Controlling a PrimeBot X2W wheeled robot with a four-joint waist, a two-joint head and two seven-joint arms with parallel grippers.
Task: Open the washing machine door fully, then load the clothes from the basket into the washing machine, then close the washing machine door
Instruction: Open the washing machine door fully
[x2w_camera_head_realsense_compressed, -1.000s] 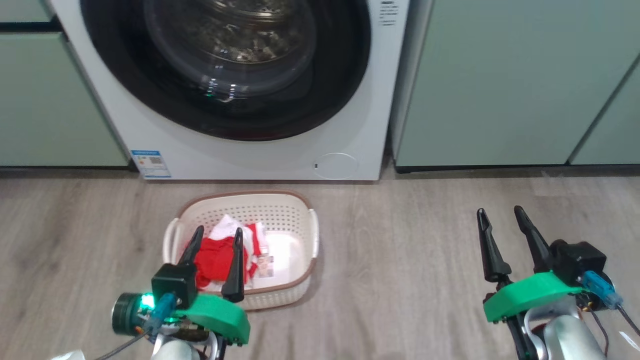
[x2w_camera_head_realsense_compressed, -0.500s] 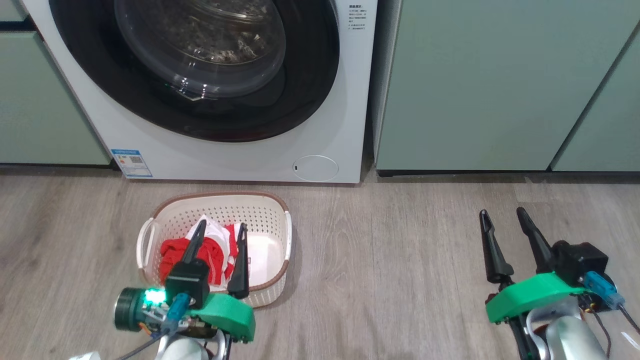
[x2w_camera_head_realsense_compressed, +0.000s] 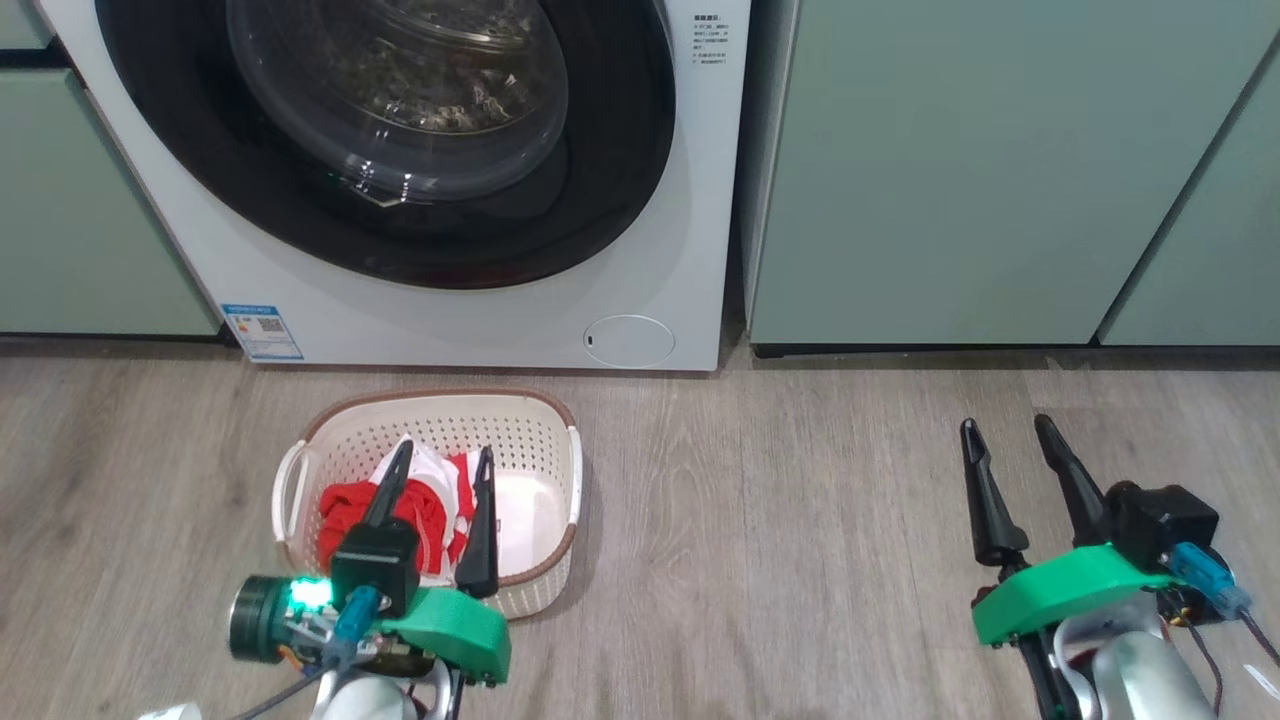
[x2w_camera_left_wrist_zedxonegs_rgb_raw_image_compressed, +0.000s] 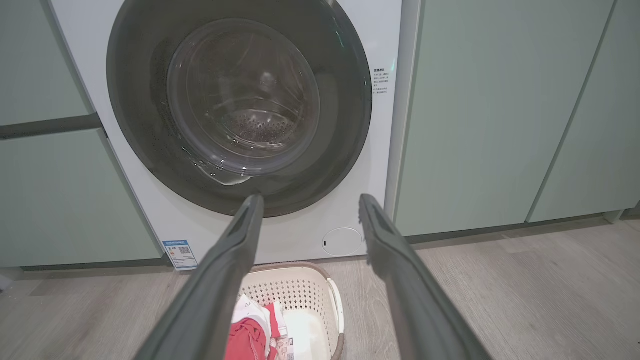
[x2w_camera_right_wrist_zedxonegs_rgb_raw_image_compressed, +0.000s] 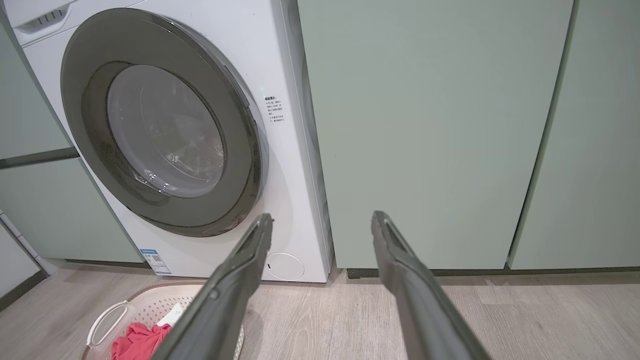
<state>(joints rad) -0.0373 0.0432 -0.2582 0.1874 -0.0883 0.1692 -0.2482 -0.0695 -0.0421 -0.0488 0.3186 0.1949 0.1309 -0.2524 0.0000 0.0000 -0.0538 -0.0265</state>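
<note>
A grey wood-grain plank floor (x2w_camera_head_realsense_compressed: 820, 520) carries a cream perforated plastic basket (x2w_camera_head_realsense_compressed: 440, 430) with a brown rim and 2 white handles, at left, just in front of a white front-loading washing machine (x2w_camera_head_realsense_compressed: 480, 325) flanked by pale green cabinets (x2w_camera_head_realsense_compressed: 950, 200).

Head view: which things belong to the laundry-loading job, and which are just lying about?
For the job:
washing machine
washing machine door, slightly ajar
basket on the floor in front of it
clothes, red and white, in the basket
left gripper and right gripper, both open and empty

Not for the job:
pale green cabinets
blue sticker
small round flap
</note>
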